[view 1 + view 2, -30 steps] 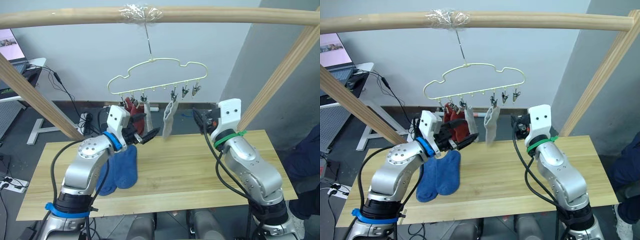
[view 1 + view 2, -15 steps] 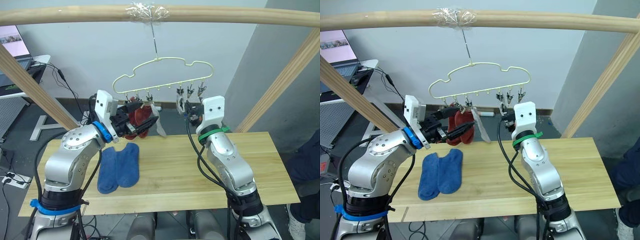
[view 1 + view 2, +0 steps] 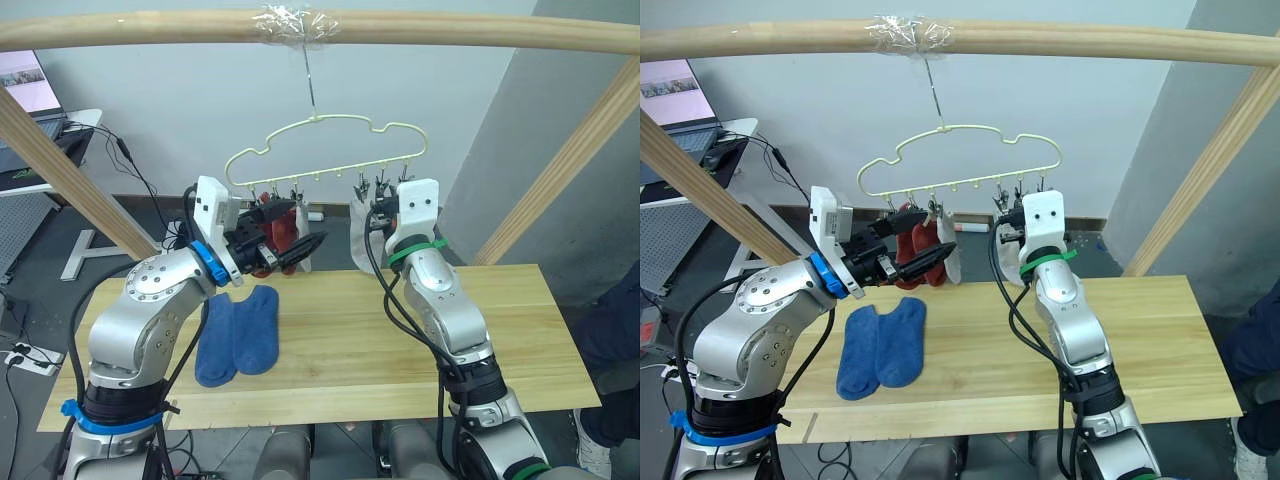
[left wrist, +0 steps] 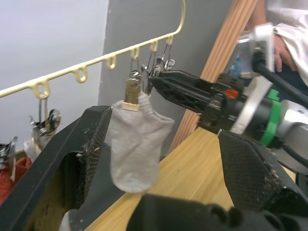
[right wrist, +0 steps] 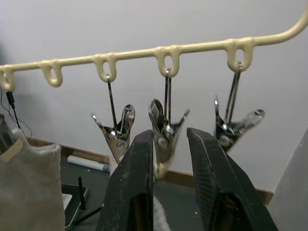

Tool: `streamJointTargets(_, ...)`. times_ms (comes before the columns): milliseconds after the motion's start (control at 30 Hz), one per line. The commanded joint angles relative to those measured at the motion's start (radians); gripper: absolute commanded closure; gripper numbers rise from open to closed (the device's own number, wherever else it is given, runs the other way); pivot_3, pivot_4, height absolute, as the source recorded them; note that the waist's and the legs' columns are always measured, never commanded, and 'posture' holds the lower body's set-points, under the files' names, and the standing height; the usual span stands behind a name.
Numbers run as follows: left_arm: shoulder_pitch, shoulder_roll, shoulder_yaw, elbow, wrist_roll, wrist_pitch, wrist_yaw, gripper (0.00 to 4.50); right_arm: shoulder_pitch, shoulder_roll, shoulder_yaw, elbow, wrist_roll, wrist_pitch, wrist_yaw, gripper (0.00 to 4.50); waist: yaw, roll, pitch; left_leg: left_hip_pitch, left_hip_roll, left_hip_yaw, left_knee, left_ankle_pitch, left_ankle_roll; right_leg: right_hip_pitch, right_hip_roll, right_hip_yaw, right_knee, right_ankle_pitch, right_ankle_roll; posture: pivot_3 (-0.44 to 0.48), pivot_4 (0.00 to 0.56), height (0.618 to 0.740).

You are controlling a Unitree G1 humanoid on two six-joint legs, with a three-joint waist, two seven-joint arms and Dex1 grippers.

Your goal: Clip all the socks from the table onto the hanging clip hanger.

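Across the last second the right gripper [image 5: 169, 137] moves sideways to the right end of the clip hanger [image 5: 132, 52]. The head camera also shifts in that time, so we count only the move relative to the hanger. Its two black fingers [image 5: 139, 163] now stand a little apart on either side of one bare metal clip [image 5: 161, 127]. We cannot see that they press it yet, and another bare clip hangs just beside it on the right. The left gripper [image 3: 290, 238] barely moves in the last half second. It hovers with its jaws wide apart and empty at the left part of the bar, just in front of the two red socks [image 3: 908, 240] already clipped there. A grey sock [image 4: 134, 144] hangs free from its own clip, between the two grippers. A second pale sock edge [image 3: 953, 262] shows just beside the left gripper. The two blue socks [image 3: 240, 335] lie flat side by side on the table [image 3: 340, 350], near its left half, and neither gripper touches them. We judge four of the six as hung. The right arm reads as lining up on an empty clip, ready to pinch it open. But no sock is in hand on either side, so a blue one must be fetched before that clip is any use. The hanger dangles from the wooden pole frame [image 3: 150, 30] and may swing if nudged.
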Motion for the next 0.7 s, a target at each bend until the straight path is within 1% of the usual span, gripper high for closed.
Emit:
streamJointTargets(33, -0.013, 0.011, 0.022, -0.051, -0.040, 0.004, -0.004, 0.47, -0.029, 0.014, -0.019, 0.010, -0.011, -0.017, 0.004, 3.36, 0.003, 0.000, 0.000, 0.000, 0.000, 0.000, 0.000, 0.000, 0.000, 0.000, 0.000, 0.000, 0.000, 0.000, 0.000, 0.154, 0.221, 0.740)
streamJointTargets(200, -0.016, 0.013, 0.018, -0.057, -0.055, 0.014, 0.008, 0.47, -0.055, 0.025, -0.027, 0.056, -0.014, -0.025, 0.005, 3.36, 0.006, 0.000, 0.000, 0.000, 0.000, 0.000, 0.000, 0.000, 0.000, 0.000, 0.000, 0.000, 0.000, 0.000, 0.000, 0.154, 0.221, 0.740)
streamJointTargets(467, -0.025, 0.008, 0.015, -0.068, -0.067, 0.021, 0.020, 0.47, -0.136, 0.040, -0.058, 0.161, -0.017, -0.078, -0.003, 3.36, 0.009, 0.000, 0.000, 0.000, -0.001, 0.000, 0.000, 0.000, 0.000, -0.001, 0.000, 0.000, 0.000, 0.000, 0.000, 0.166, 0.220, 0.740)
streamJointTargets(700, -0.036, 0.008, 0.016, -0.076, -0.084, 0.023, 0.033, 0.47, -0.154, 0.046, -0.060, 0.185, -0.028, -0.112, -0.001, 3.36, 0.009, 0.000, 0.000, 0.000, -0.001, 0.001, 0.000, 0.000, 0.000, -0.001, 0.000, 0.000, 0.001, 0.000, -0.001, 0.168, 0.219, 0.740)
